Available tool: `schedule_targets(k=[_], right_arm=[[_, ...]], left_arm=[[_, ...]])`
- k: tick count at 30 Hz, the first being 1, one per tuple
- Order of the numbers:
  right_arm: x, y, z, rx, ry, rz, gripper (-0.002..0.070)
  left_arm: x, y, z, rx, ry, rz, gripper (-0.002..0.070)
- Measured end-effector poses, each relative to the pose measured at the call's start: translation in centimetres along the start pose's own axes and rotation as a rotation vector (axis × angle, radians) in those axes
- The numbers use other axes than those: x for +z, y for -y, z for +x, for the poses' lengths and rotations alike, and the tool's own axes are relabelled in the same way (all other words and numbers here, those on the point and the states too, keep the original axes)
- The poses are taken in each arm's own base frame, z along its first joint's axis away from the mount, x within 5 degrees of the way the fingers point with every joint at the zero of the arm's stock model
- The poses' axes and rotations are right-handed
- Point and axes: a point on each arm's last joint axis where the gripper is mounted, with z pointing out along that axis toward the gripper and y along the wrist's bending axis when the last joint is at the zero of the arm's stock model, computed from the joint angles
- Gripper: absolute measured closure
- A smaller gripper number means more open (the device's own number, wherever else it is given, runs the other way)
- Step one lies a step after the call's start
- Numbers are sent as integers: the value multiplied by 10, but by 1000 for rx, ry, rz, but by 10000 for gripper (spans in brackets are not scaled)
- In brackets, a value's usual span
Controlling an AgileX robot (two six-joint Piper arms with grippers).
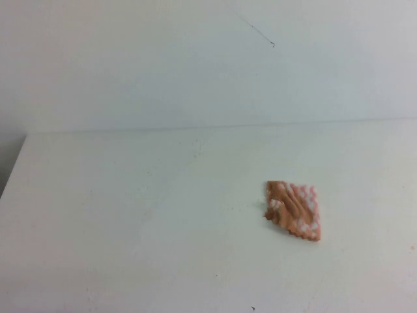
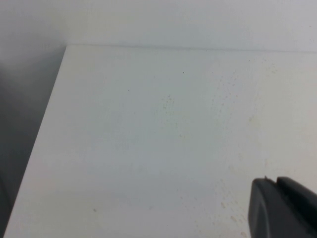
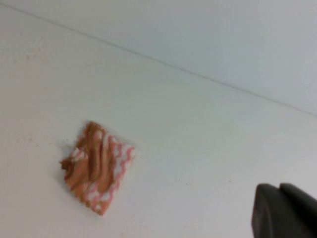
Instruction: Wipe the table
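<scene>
One orange rag [image 1: 293,210] at four o'clock, worktop [image 1: 130,195] open toward the nine o'clock edge; my right claw [image 3: 280,191] hovers pressed together, empty; left claw [image 2: 276,182] I cannot tell.

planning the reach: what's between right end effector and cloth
Bare table between right end effector and cloth, right wrist view; left end effector hovers above the table.

worktop [image 1: 130,228]: plain white, unpatterned, with faint yellowish specks showing in the left wrist view. wall [image 1: 195,65] behind it: pale bluish grey, with one thin dark mark. cloth [image 1: 293,210]: orange-brown, with pink and white wavy bands along one side. left gripper [image 2: 276,186]: black, over bare white worktop. right gripper [image 3: 279,191]: black, over white worktop, well apart from the orange-brown cloth.
</scene>
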Motion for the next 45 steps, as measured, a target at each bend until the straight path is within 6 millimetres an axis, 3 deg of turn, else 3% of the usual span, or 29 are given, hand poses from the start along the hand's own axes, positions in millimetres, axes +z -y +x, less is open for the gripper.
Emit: schedule_targets(k=[3, 11, 17, 23, 39, 45], right_arm=[[-11, 4, 36, 50, 40, 10, 676], [-18, 0, 139, 112, 91, -31, 676], [-31, 3, 184, 127, 185, -37, 676], [-41, 6, 201, 147, 237, -31, 676], [-36, 4, 207, 140, 221, -33, 678], [-31, 3, 221, 138, 200, -27, 678]], left_arm=[[0, 0, 0, 0, 0, 0, 675], [0, 0, 0, 0, 0, 0, 675], [0, 0, 0, 0, 0, 0, 675], [0, 0, 0, -5, 0, 0, 674], [0, 0, 0, -2, 0, 0, 675], [0, 0, 0, -2, 0, 0, 674]])
